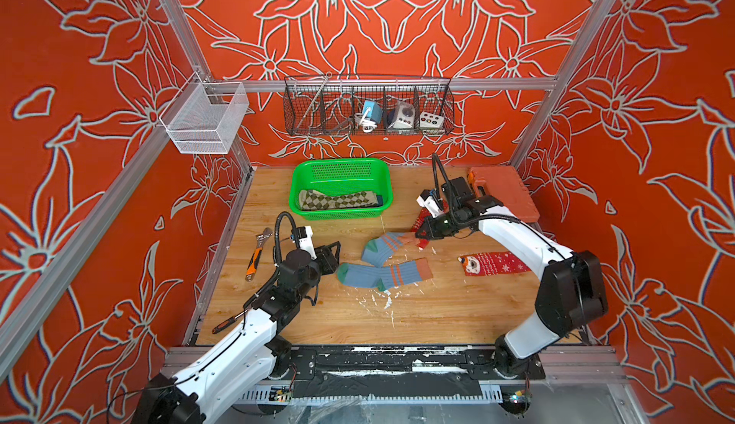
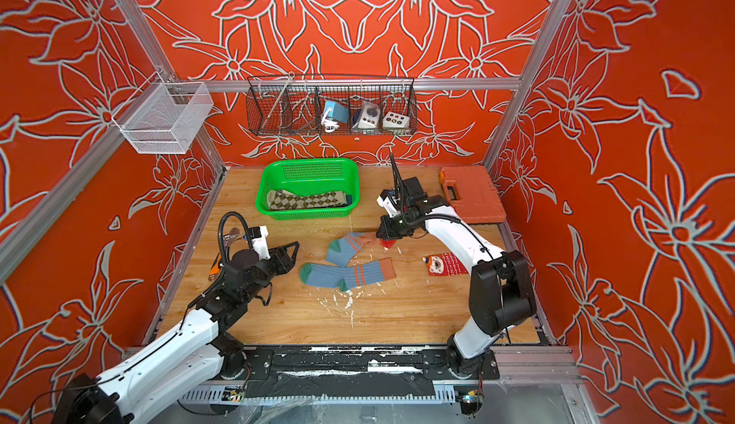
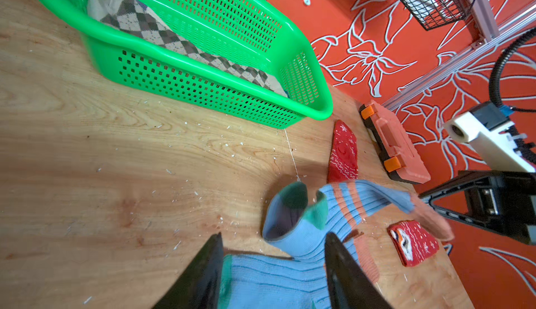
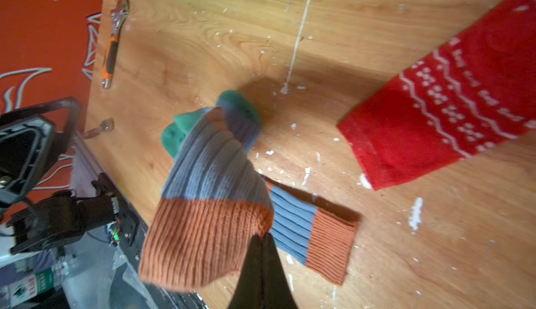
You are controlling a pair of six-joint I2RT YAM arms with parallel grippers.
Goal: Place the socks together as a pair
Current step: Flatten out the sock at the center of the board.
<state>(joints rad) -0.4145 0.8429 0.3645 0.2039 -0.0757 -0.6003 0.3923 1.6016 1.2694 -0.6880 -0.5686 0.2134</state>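
Nearest, a flat blue sock with orange stripes lies on the bench. The left fingers hang just above its green toe end, partly open, holding nothing. To the right lies a red sock with a bear face. A bit farther, the right fingers are pinched tight on the orange cuff of a second blue sock. Its cuff is up in the air and its lower part touches the flat one. Behind it a second red sock lies flat. Farthest back, a green basket holds checked socks in brown and cream.
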